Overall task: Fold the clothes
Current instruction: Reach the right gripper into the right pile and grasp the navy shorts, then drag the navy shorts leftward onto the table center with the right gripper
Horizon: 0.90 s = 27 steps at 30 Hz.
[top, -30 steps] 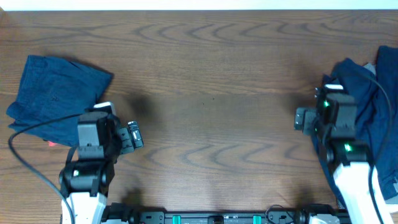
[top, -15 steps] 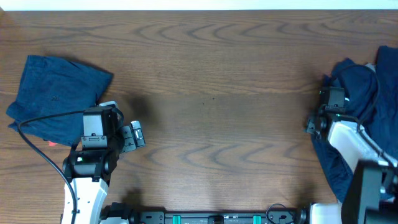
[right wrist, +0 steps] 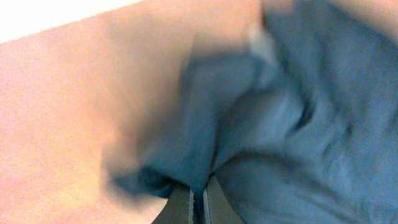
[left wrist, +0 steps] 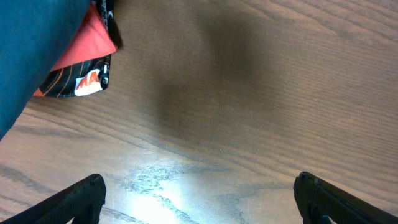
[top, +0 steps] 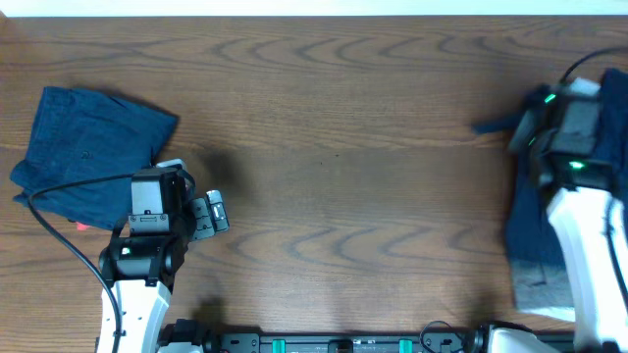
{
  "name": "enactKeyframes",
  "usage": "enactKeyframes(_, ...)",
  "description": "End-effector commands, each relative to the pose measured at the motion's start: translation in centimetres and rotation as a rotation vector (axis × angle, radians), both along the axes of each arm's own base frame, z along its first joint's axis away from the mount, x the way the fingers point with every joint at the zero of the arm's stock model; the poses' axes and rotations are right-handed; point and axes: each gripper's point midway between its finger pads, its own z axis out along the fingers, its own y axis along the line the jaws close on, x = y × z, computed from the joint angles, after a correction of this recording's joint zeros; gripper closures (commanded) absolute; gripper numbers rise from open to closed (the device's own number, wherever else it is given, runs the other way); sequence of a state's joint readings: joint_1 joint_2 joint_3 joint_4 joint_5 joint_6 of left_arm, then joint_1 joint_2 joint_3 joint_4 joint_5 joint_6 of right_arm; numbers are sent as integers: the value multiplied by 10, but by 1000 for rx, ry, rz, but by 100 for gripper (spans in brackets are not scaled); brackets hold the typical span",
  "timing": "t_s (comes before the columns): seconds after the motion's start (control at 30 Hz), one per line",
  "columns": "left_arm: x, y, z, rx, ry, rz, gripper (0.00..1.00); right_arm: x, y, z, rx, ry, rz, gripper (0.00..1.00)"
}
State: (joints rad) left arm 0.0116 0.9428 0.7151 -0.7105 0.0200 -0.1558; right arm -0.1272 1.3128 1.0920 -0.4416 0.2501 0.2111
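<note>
A folded dark blue garment (top: 88,152) lies at the table's left end. My left gripper (top: 211,214) hovers just right of it, open and empty, and its dark fingertips (left wrist: 81,199) stand wide apart over bare wood. That garment's edge (left wrist: 31,37) and its orange label (left wrist: 84,50) show at the top left of the left wrist view. At the right edge sits a crumpled heap of blue clothes (top: 530,226). My right gripper (right wrist: 199,202) is shut on a fold of blue cloth (right wrist: 298,124) from this heap. A corner of the cloth (top: 488,126) sticks out to the left.
A grey piece of fabric (top: 545,289) lies at the near end of the right heap, and a pale item (top: 613,98) is at the far right edge. The brown wooden table (top: 334,176) stretches between the two arms. A black cable (top: 59,196) crosses the folded garment.
My right gripper has shut on the blue cloth, and the arm has moved toward the table's far side, pulling the cloth with it. The left arm has barely moved.
</note>
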Motion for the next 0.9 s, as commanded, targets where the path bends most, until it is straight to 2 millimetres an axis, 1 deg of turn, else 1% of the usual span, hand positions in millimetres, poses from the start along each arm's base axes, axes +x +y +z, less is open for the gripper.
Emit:
enactKeyframes(0.0,4,1,8,6,-18,-2,2,8,35,40,44,-78,162,99)
enactKeyframes(0.1,4,1,8,6,-18,-2,2,4,76,22,146,-10,314,99)
enactKeyframes(0.17,5,1,8,6,-21,-2,2,7,112,16,216,2,440,99)
enactKeyframes(0.23,6,1,9,6,-28,-2,2,17,150,21,281,-42,555,99)
enactKeyframes(0.27,7,1,10,6,-33,-2,2,25,170,27,306,-83,613,99)
enactKeyframes(0.37,11,2,12,6,-52,-2,2,48,221,49,332,-230,738,97)
enactKeyframes(0.4,12,1,14,6,-60,-3,2,55,236,56,327,-282,770,94)
enactKeyframes(0.43,14,2,15,6,-67,-2,2,62,248,60,322,-319,788,88)
enactKeyframes(0.47,16,2,16,7,-76,-2,2,68,259,62,313,-353,804,76)
enactKeyframes(0.53,19,2,18,7,-91,-2,2,77,273,53,296,-366,801,69)
enactKeyframes(0.57,20,2,19,7,-96,-2,2,80,275,44,286,-349,783,55)
enactKeyframes(0.6,20,2,19,7,-99,-2,2,83,272,29,275,-309,747,25)
enactKeyframes(0.63,21,2,19,7,-100,-2,2,84,268,17,264,-270,717,1)
enactKeyframes(0.7,21,2,19,7,-100,-2,2,83,249,-10,220,-171,630,1)
enactKeyframes(0.77,21,2,19,7,-100,-2,2,77,215,-33,145,-70,493,1)
enactKeyframes(0.8,21,2,20,4,-104,3,2,70,187,-43,99,-14,377,1)
enactKeyframes(0.87,22,2,20,-42,-112,68,2,53,143,-56,28,73,198,1)
